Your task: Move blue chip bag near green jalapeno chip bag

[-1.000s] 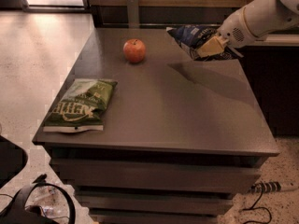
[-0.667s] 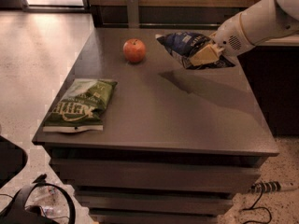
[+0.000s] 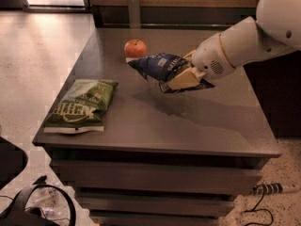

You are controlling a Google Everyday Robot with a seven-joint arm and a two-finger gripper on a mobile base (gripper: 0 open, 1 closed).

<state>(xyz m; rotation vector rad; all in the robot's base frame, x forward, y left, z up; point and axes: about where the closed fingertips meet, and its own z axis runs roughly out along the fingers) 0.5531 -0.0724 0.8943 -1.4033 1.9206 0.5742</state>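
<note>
Transport step, mid-carry. The gripper (image 3: 182,77), above the bench's (image 3: 211,126) centre, is clamped on the blue chip bag (image 3: 157,65), held clear of the surface. The green jalapeno chip bag (image 3: 83,105) lies at the front-left corner; the next move likely calls for lowering the blue bag just beside it.

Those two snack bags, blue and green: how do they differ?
Colour: the blue chip bag is dark navy; the green jalapeno chip bag is olive with white lettering. Size: the blue bag looks smaller than the green one. State: the gripper, above the middle of the table, holds the blue bag crumpled in the air; the green bag lies flat near its left edge in the picture. Both are snack bags.
</note>
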